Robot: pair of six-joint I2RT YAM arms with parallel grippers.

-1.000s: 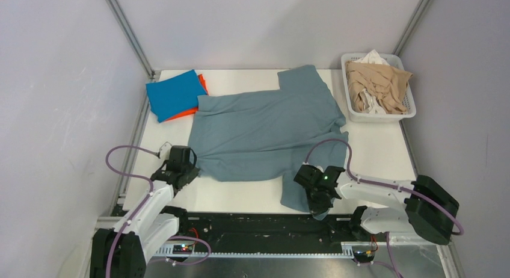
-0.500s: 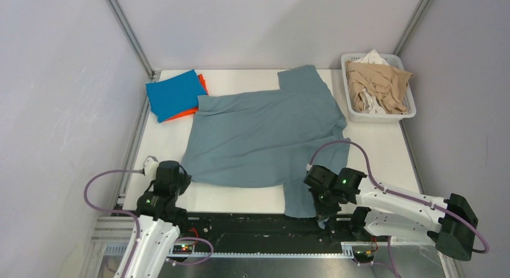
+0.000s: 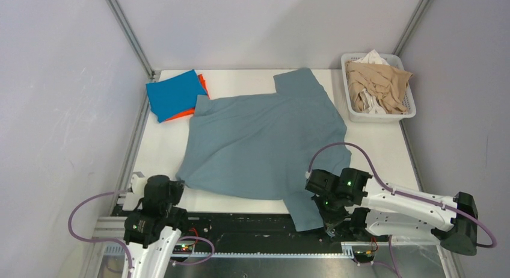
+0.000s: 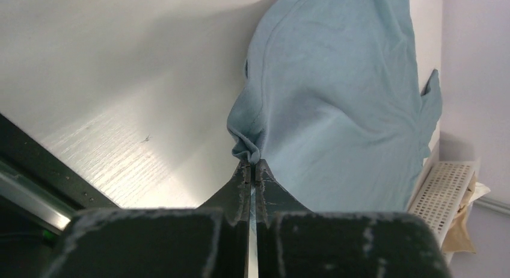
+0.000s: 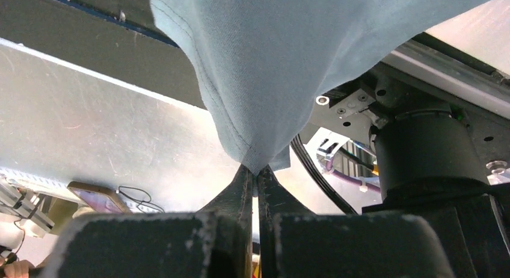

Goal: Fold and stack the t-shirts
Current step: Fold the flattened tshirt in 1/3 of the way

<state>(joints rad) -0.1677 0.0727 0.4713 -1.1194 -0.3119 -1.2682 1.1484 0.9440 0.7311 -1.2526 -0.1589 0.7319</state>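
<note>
The large grey-blue t-shirt (image 3: pixel 264 139) lies spread across the middle of the table, front down and skewed. My left gripper (image 3: pixel 175 182) is shut on its near left hem corner (image 4: pixel 249 142), well above the white tabletop. My right gripper (image 3: pixel 322 222) is shut on the near right corner (image 5: pixel 258 79), which hangs past the table's front edge over the black rail. A folded bright blue t-shirt (image 3: pixel 174 94) rests on an orange one (image 3: pixel 183 115) at the back left.
A white slatted basket (image 3: pixel 377 115) at the back right holds beige and white garments (image 3: pixel 379 82). The black base rail (image 3: pixel 240 227) and purple cables run along the near edge. Grey walls close in the left, back and right.
Both arms have drawn back toward the near edge, dragging the grey-blue shirt's hem with them. The right corner now hangs over the front edge, and the shirt has shifted nearer.
</note>
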